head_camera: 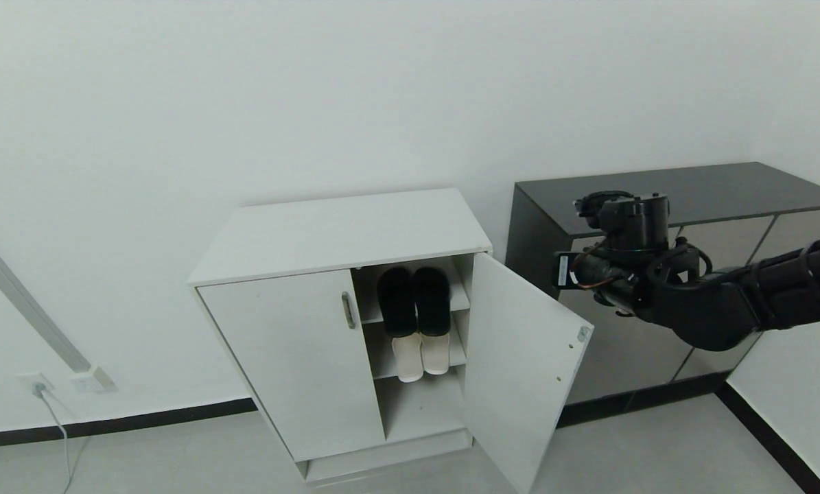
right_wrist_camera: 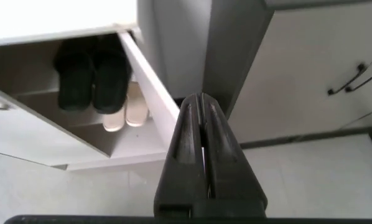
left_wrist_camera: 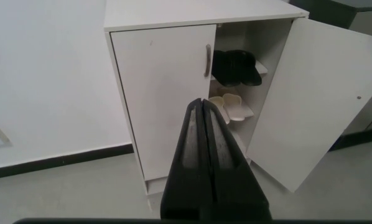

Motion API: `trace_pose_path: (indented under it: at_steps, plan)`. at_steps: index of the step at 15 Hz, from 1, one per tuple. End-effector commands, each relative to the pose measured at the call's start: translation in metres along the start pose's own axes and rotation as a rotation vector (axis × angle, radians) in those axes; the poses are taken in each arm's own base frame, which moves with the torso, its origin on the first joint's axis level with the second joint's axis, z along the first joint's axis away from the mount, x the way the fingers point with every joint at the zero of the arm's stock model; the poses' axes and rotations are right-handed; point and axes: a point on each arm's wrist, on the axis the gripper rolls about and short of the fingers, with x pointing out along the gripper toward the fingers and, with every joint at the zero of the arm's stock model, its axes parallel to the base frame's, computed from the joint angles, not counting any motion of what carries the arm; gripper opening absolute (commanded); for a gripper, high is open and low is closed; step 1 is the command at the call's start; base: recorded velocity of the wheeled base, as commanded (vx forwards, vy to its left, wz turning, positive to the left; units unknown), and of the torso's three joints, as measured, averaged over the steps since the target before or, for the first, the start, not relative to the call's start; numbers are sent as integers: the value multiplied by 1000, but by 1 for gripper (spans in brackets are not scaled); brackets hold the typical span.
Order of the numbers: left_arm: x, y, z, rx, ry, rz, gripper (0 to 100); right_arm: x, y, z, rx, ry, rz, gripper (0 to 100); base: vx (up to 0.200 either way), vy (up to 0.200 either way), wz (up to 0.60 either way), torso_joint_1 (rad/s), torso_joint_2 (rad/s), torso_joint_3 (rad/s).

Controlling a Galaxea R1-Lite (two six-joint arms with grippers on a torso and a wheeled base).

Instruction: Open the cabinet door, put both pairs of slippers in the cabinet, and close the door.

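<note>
Two pairs of slippers sit inside the white cabinet (head_camera: 341,233): the black slippers (head_camera: 415,298) on the upper shelf and the white slippers (head_camera: 421,355) on the shelf just below, toes toward the back. The right door (head_camera: 519,370) stands swung open to the right, while the left door (head_camera: 300,357) is closed, its handle (head_camera: 348,310) at its inner edge. The right gripper (right_wrist_camera: 202,98) has its fingers pressed together with nothing between them. It hangs to the right of the open door, near the door's outer face and about level with the upper shelf; I cannot tell if it touches. The left gripper (left_wrist_camera: 203,101) is likewise closed and empty, on the near side of the closed door, well apart from the slippers. A dark sideboard (head_camera: 657,189) stands to the cabinet's right.
</note>
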Motion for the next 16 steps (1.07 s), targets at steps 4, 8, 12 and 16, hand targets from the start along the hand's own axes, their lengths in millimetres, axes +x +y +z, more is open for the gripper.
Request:
trace_pose_path:
  at_steps: [4, 8, 12, 16]
  plan:
    - [0, 0, 0, 0, 1, 0, 0, 31, -11, -29, -3, 81, -34, 0, 0, 0, 0, 0, 0, 0]
    - [0, 0, 0, 0, 1, 0, 0, 41, -13, -39, 6, 106, -36, 0, 0, 0, 0, 0, 0, 0]
    - [0, 0, 0, 0, 1, 0, 0, 51, -18, -44, 10, 114, -49, 0, 0, 0, 0, 0, 0, 0]
    - [0, 0, 0, 0, 1, 0, 0, 54, -17, -49, 6, 126, -51, 0, 0, 0, 0, 0, 0, 0]
